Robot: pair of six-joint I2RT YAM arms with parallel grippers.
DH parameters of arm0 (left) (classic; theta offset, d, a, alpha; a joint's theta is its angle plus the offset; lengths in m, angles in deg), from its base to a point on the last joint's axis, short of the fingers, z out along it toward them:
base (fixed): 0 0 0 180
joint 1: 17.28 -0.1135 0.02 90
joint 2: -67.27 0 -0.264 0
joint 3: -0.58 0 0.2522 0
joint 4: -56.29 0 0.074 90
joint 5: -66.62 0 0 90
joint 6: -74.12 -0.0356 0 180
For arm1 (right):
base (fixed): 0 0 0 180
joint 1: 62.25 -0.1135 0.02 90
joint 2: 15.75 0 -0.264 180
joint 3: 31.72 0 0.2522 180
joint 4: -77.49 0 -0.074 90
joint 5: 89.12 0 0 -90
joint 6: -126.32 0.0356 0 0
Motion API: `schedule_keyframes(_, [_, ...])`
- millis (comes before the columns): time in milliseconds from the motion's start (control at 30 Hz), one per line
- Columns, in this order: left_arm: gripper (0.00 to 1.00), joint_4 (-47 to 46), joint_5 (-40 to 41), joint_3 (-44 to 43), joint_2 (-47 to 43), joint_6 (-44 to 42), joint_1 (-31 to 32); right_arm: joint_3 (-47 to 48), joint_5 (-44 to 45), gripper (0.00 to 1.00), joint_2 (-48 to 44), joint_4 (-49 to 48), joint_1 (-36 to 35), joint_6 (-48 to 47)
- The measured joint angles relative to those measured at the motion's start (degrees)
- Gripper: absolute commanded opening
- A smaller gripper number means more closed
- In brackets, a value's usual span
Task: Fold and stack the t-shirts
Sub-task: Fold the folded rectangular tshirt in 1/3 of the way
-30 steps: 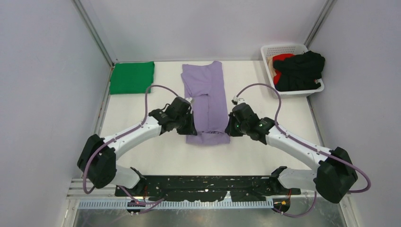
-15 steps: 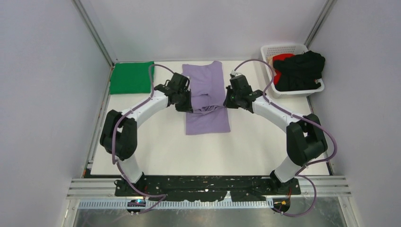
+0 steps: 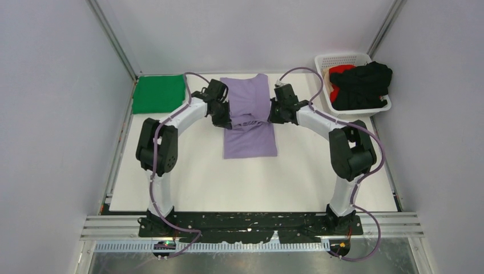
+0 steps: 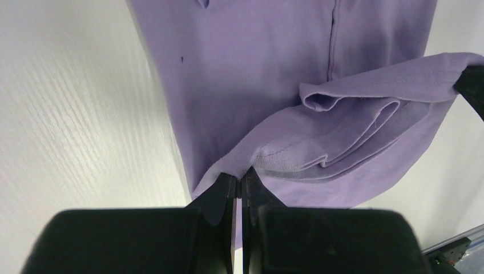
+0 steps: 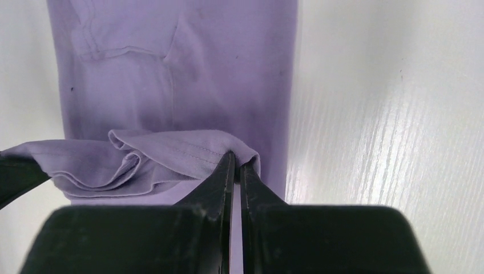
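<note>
A lavender-purple t-shirt (image 3: 249, 108) lies lengthwise in the middle of the white table (image 3: 188, 177), folded into a narrow strip. Its near hem is lifted and carried toward the far end, sagging in a bunched fold between my two grippers. My left gripper (image 3: 229, 122) is shut on the hem's left corner (image 4: 251, 162). My right gripper (image 3: 269, 118) is shut on the right corner (image 5: 242, 154). A folded bright green t-shirt (image 3: 158, 93) lies at the far left. Black (image 3: 361, 85) and red (image 3: 340, 72) t-shirts sit heaped in the basket.
The white perforated basket (image 3: 342, 59) stands at the far right corner. Grey walls close in the table on the left, back and right. Both arms arch over the table's middle toward the purple shirt.
Both grippers have carried the purple shirt's near hem from the table's middle toward the far end, folding the shirt over itself. Both arms have stretched out farther.
</note>
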Motion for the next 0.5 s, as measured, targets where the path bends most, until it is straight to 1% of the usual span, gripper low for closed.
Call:
schedule_keyframes(100, [0.02, 1.1, 0.5, -2.7, 1.8, 0.1, -0.4, 1.2, -0.3, 0.08, 2.3, -0.2, 1.0, 0.0])
schedule_keyframes(133, [0.03, 1.4, 0.7, -3.4, 2.3, 0.1, -0.4, 1.7, -0.7, 0.09, 3.0, -0.3, 1.4, 0.0])
schedule_keyframes(167, [0.07, 1.7, 0.9, -4.2, 2.7, 0.3, -0.5, 2.4, -1.3, 0.11, 3.8, -0.4, 1.7, 0.0])
schedule_keyframes(200, [0.15, 1.9, 1.1, -4.8, 3.1, 0.4, -0.6, 3.2, -2.0, 0.18, 4.7, -0.5, 2.1, 0.0])
schedule_keyframes(233, [0.33, 2.2, 1.2, -5.4, 3.5, 0.6, -0.7, 3.9, -2.6, 0.25, 5.4, -0.9, 2.3, 0.0])
schedule_keyframes(267, [0.50, 2.5, 1.3, -6.2, 4.0, 0.7, -0.9, 4.7, -3.4, 0.45, 6.2, -1.2, 2.7, 0.1])
schedule_keyframes(300, [0.61, 2.7, 1.4, -6.5, 4.1, 0.8, -1.1, 5.5, -4.2, 0.56, 7.0, -1.6, 3.0, 0.2])
schedule_keyframes(333, [0.71, 3.4, 1.6, -7.5, 4.5, 0.8, -1.4, 6.2, -4.7, 0.78, 7.6, -1.9, 3.3, 0.5])
schedule_keyframes(367, [0.87, 3.9, 1.6, -8.3, 4.9, 0.6, -1.7, 6.9, -5.2, 0.89, 8.1, -2.2, 3.7, 0.6])
schedule_keyframes(400, [0.98, 4.4, 1.7, -9.2, 5.1, 0.6, -2.0, 7.4, -5.4, 0.99, 8.5, -2.4, 4.0, 0.9])
schedule_keyframes(500, [1.00, 4.9, 2.2, -10.4, 5.1, 0.9, -2.7, 7.9, -5.4, 0.96, 8.5, -2.8, 4.7, 1.3])
